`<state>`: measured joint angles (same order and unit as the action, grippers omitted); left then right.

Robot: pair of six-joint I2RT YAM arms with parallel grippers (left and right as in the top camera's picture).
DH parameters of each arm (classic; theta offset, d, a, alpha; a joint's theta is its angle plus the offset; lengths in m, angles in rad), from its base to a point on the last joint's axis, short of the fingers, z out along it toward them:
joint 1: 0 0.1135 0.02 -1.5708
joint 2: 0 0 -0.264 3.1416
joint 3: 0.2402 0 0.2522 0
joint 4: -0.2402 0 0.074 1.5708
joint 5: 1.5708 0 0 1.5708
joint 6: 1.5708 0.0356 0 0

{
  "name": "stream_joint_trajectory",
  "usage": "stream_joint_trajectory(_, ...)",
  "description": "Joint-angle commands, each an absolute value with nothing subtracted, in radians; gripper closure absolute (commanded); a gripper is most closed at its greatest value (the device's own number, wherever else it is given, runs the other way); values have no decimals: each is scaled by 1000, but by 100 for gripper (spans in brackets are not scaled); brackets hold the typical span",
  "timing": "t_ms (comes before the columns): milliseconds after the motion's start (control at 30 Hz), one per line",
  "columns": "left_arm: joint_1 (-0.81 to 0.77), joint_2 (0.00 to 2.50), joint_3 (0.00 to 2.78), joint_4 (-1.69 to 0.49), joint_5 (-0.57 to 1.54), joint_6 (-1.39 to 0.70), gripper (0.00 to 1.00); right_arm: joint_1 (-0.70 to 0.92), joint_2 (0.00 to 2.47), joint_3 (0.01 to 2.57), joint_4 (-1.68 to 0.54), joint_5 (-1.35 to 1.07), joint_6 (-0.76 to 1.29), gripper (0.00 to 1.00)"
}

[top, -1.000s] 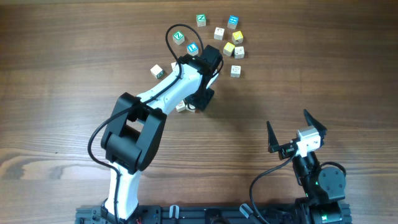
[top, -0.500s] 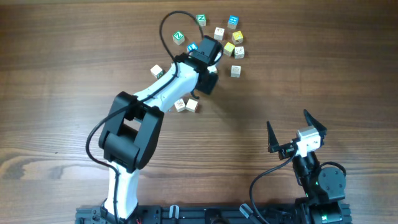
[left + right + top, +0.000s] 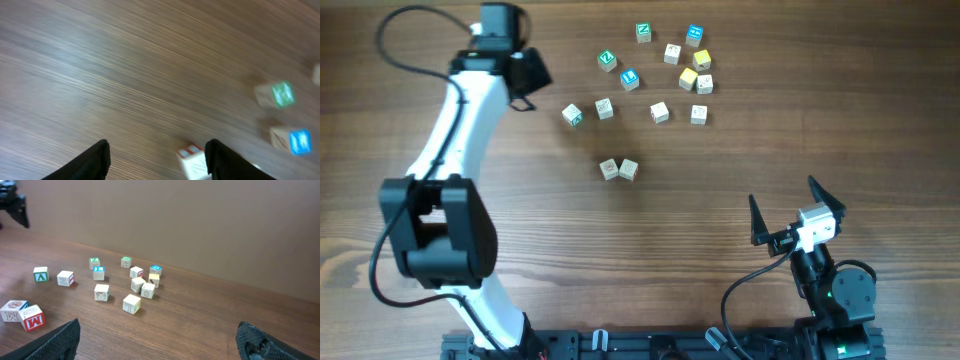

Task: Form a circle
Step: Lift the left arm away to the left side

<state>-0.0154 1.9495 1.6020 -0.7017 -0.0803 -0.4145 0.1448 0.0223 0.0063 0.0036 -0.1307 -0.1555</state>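
The circle is a loose bunch of small cream cubes around a yellow one (image 3: 688, 78) at the table's far side, also in the right wrist view (image 3: 148, 290). More cubes lie around it: cream (image 3: 660, 112), blue-faced (image 3: 629, 77) and green-faced (image 3: 607, 60). My left gripper (image 3: 527, 78) hangs far to the left of them, open and empty. In its wrist view (image 3: 157, 152) a cream cube (image 3: 192, 162) lies on the wood beside the right finger. My right gripper (image 3: 798, 210) rests near the front edge, open wide and empty (image 3: 157, 332).
Two cream cubes (image 3: 619, 169) lie side by side in the middle of the table. A cream cube with a green face (image 3: 572, 115) and another cream one (image 3: 604, 108) sit left of the group. The left arm (image 3: 460, 130) stretches along the left side.
The left arm swung from above the cubes to the far left of the table. A cream cube that it covered now shows. The right arm has not moved.
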Motion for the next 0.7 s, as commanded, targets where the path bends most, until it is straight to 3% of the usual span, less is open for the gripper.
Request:
stream_joint_trajectory(0,68,1950,1602,-752,-53,-457,6,142,18,5,7,-125,-155,0)
stream_joint_trajectory(33,95,1950,1602,-786,-53,-457,0,142,18,5,7,-125,-155,0)
stream_joint_trajectory(467,143,1950,1602,-798,-53,-457,0,142,18,5,12,-125,-158,0)
stream_joint_trajectory(667,143,1950,1602,-798,-53,-456,0,142,18,5,119,-203,-157,0)
